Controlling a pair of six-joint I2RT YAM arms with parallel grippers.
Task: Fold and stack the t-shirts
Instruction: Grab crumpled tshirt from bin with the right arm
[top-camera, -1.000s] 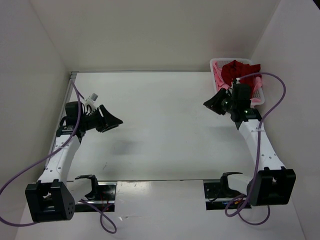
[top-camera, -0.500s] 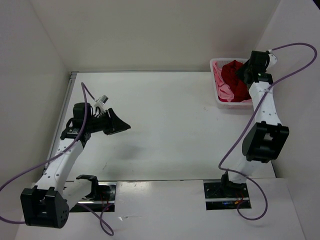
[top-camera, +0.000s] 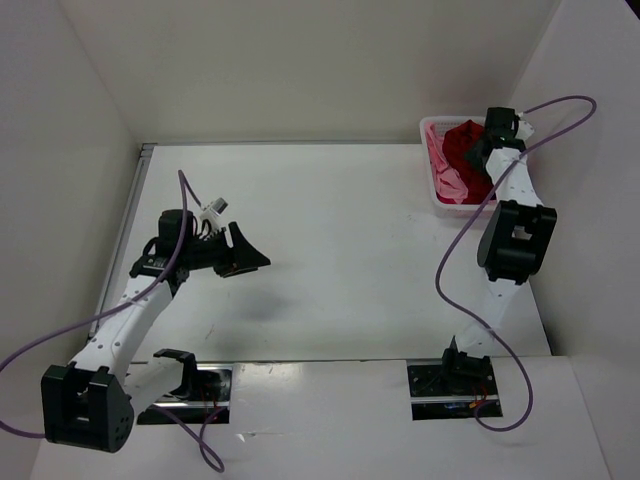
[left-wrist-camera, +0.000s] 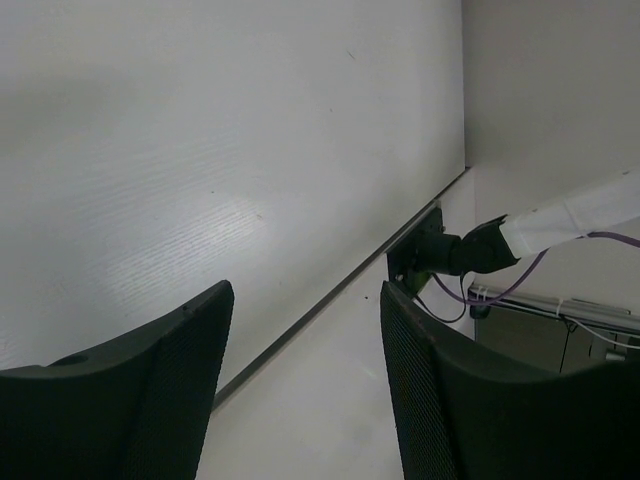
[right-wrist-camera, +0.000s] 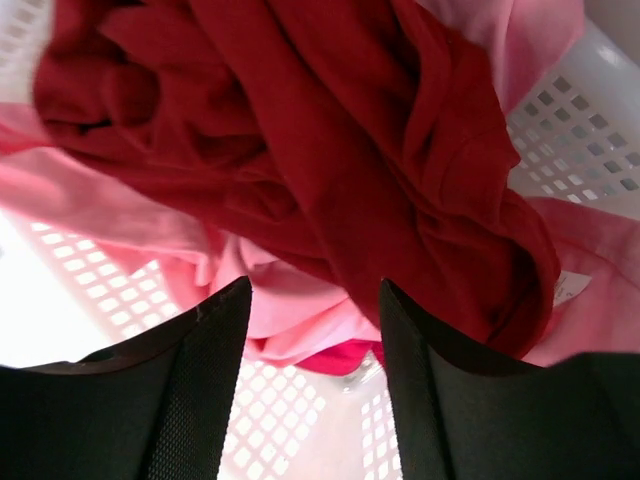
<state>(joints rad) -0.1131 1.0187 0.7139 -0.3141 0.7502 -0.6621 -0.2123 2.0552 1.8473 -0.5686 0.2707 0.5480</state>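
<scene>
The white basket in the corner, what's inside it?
In the basket, a dark red shirt lies crumpled on top, over a light pink shirt. A bit of bright magenta cloth peeks out beneath them; most of it is covered.

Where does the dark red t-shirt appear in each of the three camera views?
Top external: the dark red t-shirt lies at the upper right, inside the white mesh basket, partly hidden.
Left wrist: it is not in this picture.
Right wrist: it fills the upper middle of the picture.
Shared landmark: the white mesh basket, whose wall also shows at the right in the right wrist view.
</scene>
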